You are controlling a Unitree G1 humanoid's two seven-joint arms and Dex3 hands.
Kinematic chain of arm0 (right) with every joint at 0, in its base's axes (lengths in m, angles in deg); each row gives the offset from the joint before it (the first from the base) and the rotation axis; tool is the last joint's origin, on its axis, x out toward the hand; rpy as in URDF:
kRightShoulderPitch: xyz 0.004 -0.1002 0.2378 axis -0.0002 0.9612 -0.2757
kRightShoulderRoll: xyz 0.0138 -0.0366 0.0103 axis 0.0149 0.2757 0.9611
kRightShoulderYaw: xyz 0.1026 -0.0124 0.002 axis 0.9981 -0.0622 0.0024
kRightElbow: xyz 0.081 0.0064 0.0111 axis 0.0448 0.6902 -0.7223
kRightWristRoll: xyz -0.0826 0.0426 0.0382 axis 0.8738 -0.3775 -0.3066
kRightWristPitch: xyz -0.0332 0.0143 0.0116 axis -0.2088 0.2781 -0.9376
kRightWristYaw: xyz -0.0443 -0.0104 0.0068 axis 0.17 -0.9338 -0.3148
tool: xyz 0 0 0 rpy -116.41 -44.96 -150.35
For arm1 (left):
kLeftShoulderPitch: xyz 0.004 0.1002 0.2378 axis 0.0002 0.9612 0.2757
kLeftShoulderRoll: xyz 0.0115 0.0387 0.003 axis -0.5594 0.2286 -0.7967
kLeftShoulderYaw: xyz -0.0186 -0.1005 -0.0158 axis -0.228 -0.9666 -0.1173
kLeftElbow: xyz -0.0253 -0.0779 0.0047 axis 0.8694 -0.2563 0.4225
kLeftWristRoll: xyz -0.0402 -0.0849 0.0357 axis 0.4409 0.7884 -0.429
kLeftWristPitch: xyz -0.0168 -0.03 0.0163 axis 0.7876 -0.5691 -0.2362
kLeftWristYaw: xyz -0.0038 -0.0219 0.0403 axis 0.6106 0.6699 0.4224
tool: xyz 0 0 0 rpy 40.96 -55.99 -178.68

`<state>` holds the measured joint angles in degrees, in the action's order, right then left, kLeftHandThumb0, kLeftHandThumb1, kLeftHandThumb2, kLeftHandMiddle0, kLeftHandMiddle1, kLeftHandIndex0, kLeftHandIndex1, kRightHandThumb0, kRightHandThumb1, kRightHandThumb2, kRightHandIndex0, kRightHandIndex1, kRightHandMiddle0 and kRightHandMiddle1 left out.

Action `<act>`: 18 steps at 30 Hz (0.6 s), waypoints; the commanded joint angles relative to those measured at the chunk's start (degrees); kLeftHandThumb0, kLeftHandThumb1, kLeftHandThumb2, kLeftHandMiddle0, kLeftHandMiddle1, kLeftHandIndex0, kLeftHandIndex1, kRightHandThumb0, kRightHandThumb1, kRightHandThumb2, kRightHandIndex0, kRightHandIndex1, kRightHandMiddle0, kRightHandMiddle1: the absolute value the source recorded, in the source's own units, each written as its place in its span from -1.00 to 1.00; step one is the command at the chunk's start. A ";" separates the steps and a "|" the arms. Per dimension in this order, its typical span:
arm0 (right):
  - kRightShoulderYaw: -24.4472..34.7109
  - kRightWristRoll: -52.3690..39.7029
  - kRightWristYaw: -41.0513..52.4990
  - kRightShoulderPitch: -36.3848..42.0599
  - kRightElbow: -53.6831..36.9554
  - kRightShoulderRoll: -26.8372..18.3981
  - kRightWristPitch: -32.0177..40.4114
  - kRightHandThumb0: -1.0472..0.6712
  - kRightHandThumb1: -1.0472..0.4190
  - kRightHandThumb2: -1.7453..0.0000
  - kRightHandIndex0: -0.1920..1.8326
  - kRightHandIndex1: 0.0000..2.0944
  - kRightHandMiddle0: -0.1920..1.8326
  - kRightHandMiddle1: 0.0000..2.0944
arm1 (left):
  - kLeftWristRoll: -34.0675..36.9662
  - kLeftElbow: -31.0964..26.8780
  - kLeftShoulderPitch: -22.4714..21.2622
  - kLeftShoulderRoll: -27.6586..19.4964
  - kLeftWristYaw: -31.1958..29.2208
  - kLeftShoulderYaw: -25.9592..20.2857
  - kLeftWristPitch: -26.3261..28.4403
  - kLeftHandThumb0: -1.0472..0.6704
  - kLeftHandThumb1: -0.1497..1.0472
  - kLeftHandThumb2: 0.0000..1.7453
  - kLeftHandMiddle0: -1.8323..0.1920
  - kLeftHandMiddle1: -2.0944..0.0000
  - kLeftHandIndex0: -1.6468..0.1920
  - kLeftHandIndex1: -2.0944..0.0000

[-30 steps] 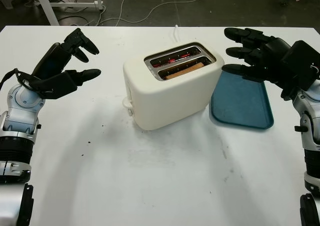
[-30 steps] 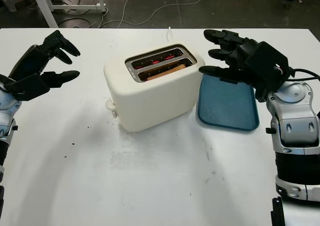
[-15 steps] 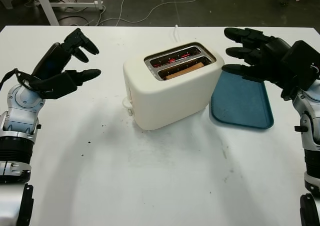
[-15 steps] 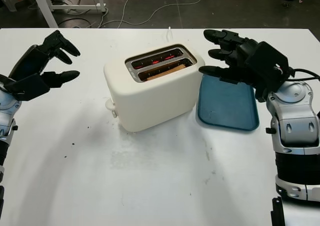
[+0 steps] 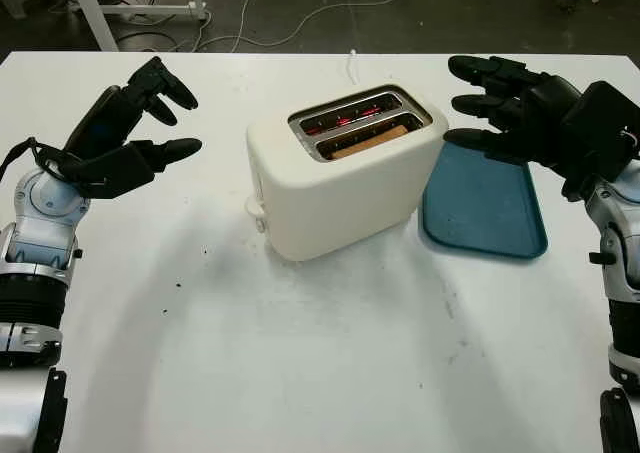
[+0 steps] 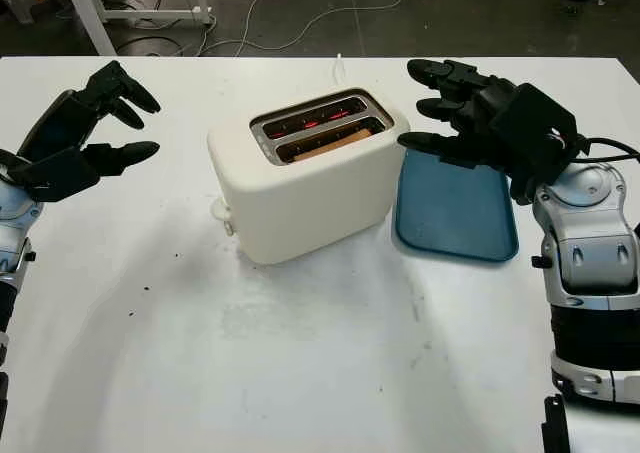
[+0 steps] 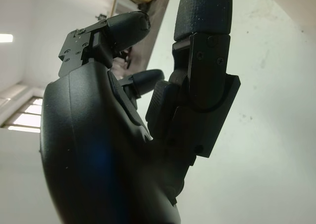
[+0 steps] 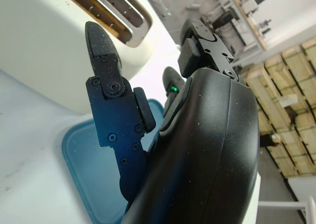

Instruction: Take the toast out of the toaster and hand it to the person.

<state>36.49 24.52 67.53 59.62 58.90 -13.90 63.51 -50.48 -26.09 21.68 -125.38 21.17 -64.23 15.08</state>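
Left eye view: a cream toaster is sitting near the middle of a white counter, its two slots facing up and glowing red inside. The toast is sitting low in the slot nearer the robot, only its brown top edge showing. A blue tray is lying flat on the counter, just beside the toaster on the right. The left hand is hovering above the counter, well to the left of the toaster, open and holding nothing. The right hand is hovering over the tray's far edge, to the right of the toaster, also open and empty, its fingers pointing toward the toaster.

Right eye view: a pale cord is lying on the counter just behind the toaster.

Left wrist view: the left hand's black shell is hanging over bare white counter, gripping nothing.

Right wrist view: the right hand is hanging above the tray, with the toaster's slots just beyond its fingers, apart from them.
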 commanded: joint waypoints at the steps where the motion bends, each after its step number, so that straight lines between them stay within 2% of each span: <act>1: 0.03 -0.01 -0.60 0.10 -0.83 0.18 -0.04 -0.32 -0.70 1.00 -0.81 -0.42 -0.54 -0.94 | -0.05 -0.10 -0.01 -0.25 -0.06 -0.28 -0.25 -1.00 0.79 -0.63 0.81 -0.67 0.79 -0.56; 18: 0.22 -0.42 -0.43 0.02 -0.53 0.37 -0.11 -0.31 -0.70 1.00 -0.81 -0.43 -0.55 -0.94 | 0.14 -0.18 0.06 -0.22 -0.18 -0.34 -0.29 -1.00 0.79 -0.64 0.81 -0.67 0.79 -0.56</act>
<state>36.45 24.51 67.51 59.62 58.88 -13.90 63.52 -50.47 -26.10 21.68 -125.38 21.16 -64.23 15.08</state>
